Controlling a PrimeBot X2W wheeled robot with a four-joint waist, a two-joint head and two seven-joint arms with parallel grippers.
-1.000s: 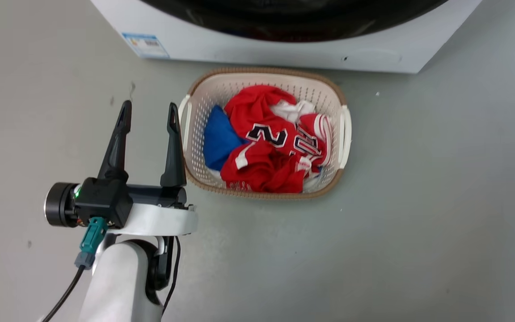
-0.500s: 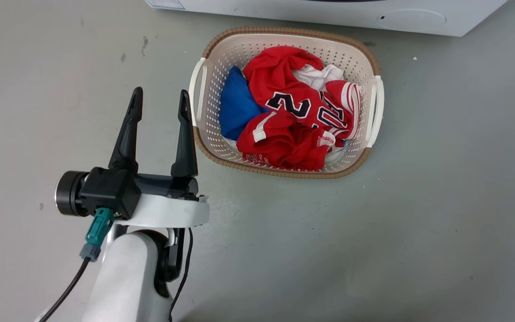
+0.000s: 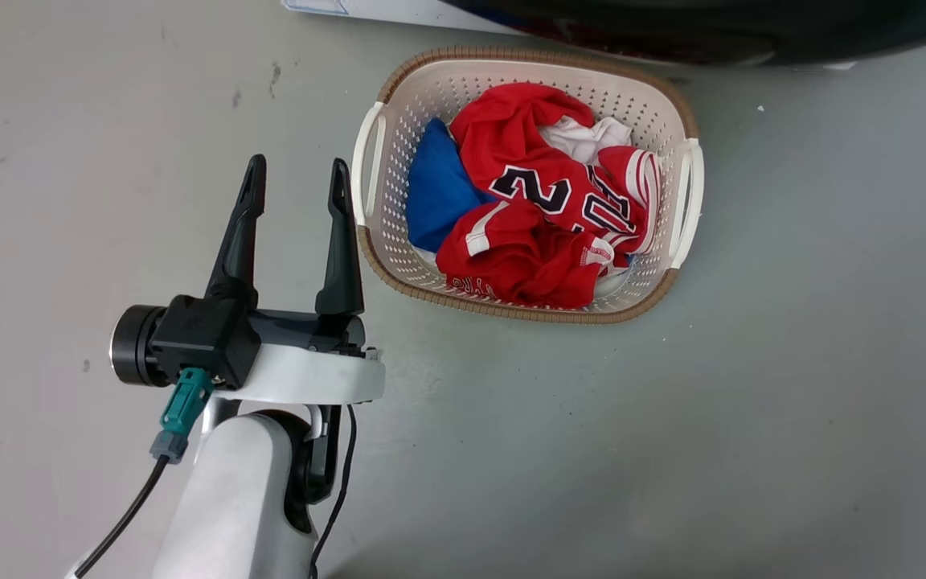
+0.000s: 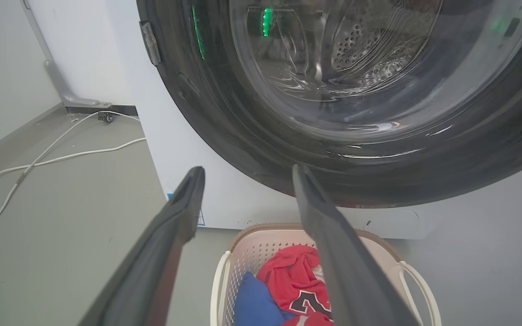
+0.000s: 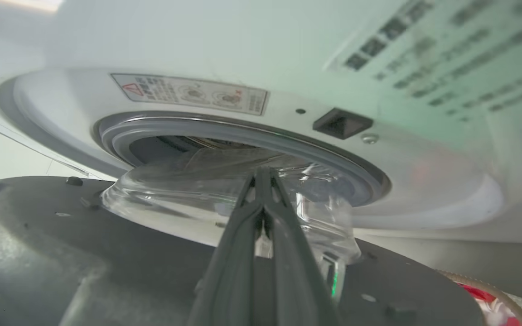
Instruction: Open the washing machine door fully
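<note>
Door [image 5: 39, 253] is standing part-open, more swing needed; right gripper [image 5: 261, 173], closed empty, is reaching behind it; left gripper [image 3: 298, 163], spread empty, below it.

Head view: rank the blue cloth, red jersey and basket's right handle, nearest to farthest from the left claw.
1. Blue cloth, left in the basket, nearest the left claw.
2. Red jersey, middle.
3. Right handle, far side.

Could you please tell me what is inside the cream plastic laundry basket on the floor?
A crumpled red jersey with black numbers partly covers a blue cloth and a white garment. Anything beneath them is hidden.
</note>
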